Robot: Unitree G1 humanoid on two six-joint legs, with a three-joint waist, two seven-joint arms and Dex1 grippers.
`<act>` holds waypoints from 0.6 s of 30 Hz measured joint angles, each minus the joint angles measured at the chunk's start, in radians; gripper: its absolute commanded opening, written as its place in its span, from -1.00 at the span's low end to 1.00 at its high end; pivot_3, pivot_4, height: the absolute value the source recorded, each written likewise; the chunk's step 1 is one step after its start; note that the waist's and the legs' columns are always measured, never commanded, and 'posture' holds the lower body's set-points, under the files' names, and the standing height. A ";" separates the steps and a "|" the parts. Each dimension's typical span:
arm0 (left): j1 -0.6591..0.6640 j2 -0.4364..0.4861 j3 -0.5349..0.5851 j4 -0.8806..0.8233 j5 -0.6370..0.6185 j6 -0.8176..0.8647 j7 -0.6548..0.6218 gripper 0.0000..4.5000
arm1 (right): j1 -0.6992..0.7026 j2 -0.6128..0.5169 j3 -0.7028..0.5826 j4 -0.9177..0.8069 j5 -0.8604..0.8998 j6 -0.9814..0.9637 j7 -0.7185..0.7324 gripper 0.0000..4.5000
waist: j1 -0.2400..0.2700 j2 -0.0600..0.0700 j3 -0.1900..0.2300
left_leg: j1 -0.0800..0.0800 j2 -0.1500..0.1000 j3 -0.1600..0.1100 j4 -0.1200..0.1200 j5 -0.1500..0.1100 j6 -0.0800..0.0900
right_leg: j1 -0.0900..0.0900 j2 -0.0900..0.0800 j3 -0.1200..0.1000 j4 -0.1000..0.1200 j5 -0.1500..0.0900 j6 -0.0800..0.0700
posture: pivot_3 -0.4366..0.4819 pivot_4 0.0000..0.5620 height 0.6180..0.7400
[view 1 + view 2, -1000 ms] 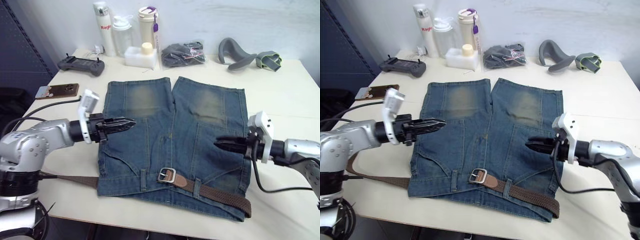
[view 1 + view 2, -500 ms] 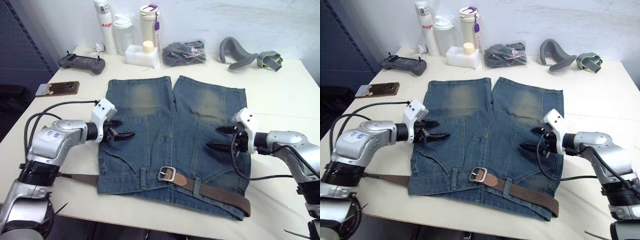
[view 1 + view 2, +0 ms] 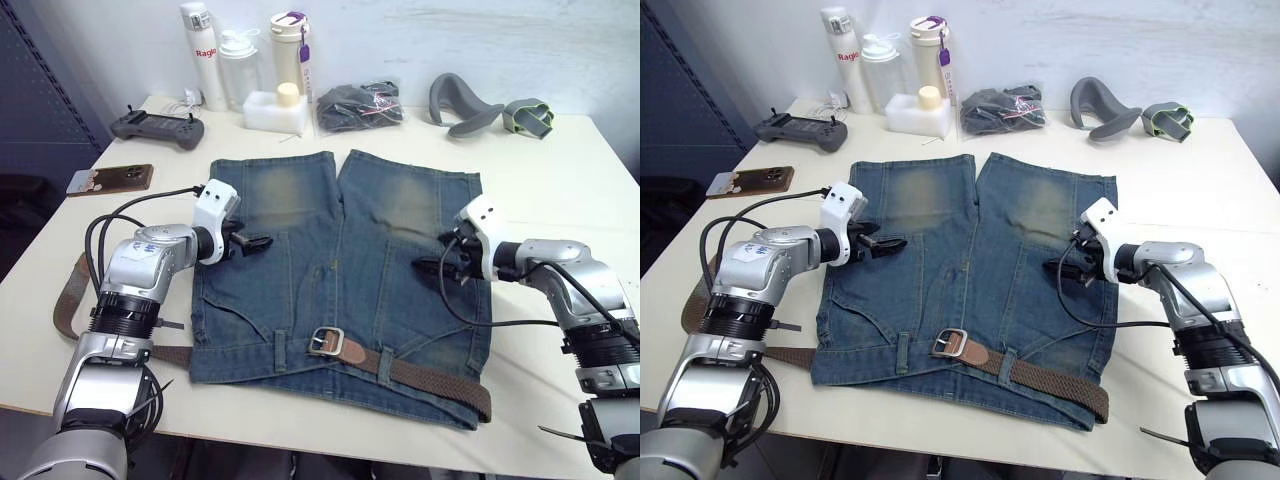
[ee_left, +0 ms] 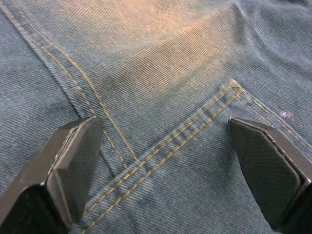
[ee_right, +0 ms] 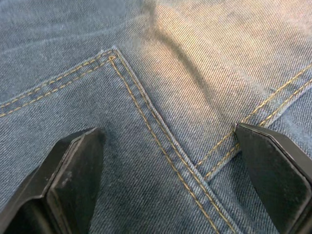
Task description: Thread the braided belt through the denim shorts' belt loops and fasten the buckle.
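The denim shorts (image 3: 340, 270) lie flat on the table, waistband toward the near edge. The braided belt (image 3: 440, 385) runs along the waistband's right half under one belt loop (image 3: 283, 350), and its left end curls off the shorts (image 3: 68, 300). The silver buckle (image 3: 325, 342) sits at the waist's middle with its brown leather tab on the right. My left gripper (image 3: 255, 242) hovers open over the left leg's pocket seam (image 4: 161, 146). My right gripper (image 3: 430, 268) hovers open over the right leg's pocket stitching (image 5: 146, 112). Neither has anything between its fingers.
Along the table's back stand three bottles (image 3: 245, 65), a white box (image 3: 275, 110), a dark bundle in a clear bag (image 3: 360, 105) and grey headgear (image 3: 470, 100). A controller (image 3: 160, 128) and a phone (image 3: 110, 180) lie at the back left.
Both grippers have gone from nearly closed to wide open. Both arms have drawn in closer over the shorts' legs. The view has shifted slightly; the shorts and belt lie as before.
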 measured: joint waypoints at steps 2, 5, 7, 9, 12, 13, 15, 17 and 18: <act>0.009 -0.004 0.006 -0.003 0.003 0.000 -0.013 0.37 | 0.006 -0.007 0.003 -0.020 -0.001 0.047 0.011 0.65 | 0.003 -0.002 -0.006 | 0.000 0.000 -0.001 0.000 -0.001 0.001 | 0.001 0.000 0.000 0.000 0.000 0.000 | -0.05 -0.47 -0.78; 0.021 -0.011 0.022 -0.011 0.004 0.010 -0.014 -0.18 | 0.033 -0.014 0.004 -0.064 0.001 0.086 0.030 0.06 | 0.005 -0.003 -0.009 | 0.000 -0.002 -0.002 0.000 -0.001 0.002 | 0.002 0.000 0.000 -0.002 0.000 -0.001 | -0.05 -0.47 -0.78; 0.038 -0.014 0.035 -0.039 0.004 0.031 -0.014 -0.56 | 0.043 -0.016 0.004 -0.097 0.006 0.106 0.044 -0.35 | 0.004 -0.004 -0.011 | 0.000 -0.002 -0.002 0.000 -0.002 0.003 | 0.002 0.000 0.000 -0.003 0.000 -0.001 | -0.05 -0.47 -0.78; 0.054 -0.020 0.049 -0.065 0.001 0.052 -0.015 -0.92 | 0.045 -0.016 0.002 -0.118 0.011 0.114 0.058 -0.73 | 0.004 -0.004 -0.012 | 0.000 -0.003 -0.003 0.000 -0.002 0.003 | 0.003 0.000 0.000 -0.003 0.000 -0.001 | -0.05 -0.47 -0.78; 0.072 -0.038 0.068 -0.112 -0.001 0.093 -0.014 -1.00 | 0.048 -0.018 0.001 -0.142 0.013 0.129 0.068 -0.98 | 0.004 -0.004 -0.012 | 0.000 -0.003 -0.003 0.000 -0.002 0.003 | 0.003 0.000 0.000 -0.004 0.000 -0.001 | -0.05 -0.47 -0.78; 0.077 -0.047 0.076 -0.126 -0.003 0.110 -0.012 -1.00 | 0.046 -0.019 -0.002 -0.143 0.015 0.135 0.070 -0.98 | 0.005 -0.004 -0.012 | -0.001 -0.003 -0.003 0.000 -0.002 0.003 | 0.003 0.000 0.000 -0.004 0.000 -0.001 | -0.05 -0.47 -0.78; 0.086 -0.063 0.090 -0.157 -0.007 0.143 -0.006 -1.00 | 0.037 -0.024 -0.002 -0.142 0.014 0.136 0.075 -0.98 | 0.004 -0.004 -0.011 | -0.001 -0.003 -0.003 0.000 -0.002 0.003 | 0.002 0.000 0.000 -0.004 0.000 -0.001 | -0.05 -0.47 -0.78; 0.086 -0.087 0.104 -0.178 -0.016 0.179 0.005 -1.00 | 0.020 -0.027 0.011 -0.132 -0.002 0.120 0.077 -0.98 | 0.004 -0.003 -0.011 | -0.002 -0.003 -0.003 0.000 -0.002 0.003 | 0.002 0.000 0.000 -0.004 0.000 0.000 | -0.05 -0.47 -0.78; 0.085 -0.109 0.116 -0.194 -0.020 0.198 0.013 -1.00 | -0.006 -0.027 0.028 -0.108 -0.023 0.093 0.073 -0.98 | 0.003 -0.002 -0.009 | -0.003 -0.004 -0.003 0.000 -0.001 0.003 | 0.001 0.000 0.001 -0.004 0.000 0.000 | -0.05 -0.47 -0.78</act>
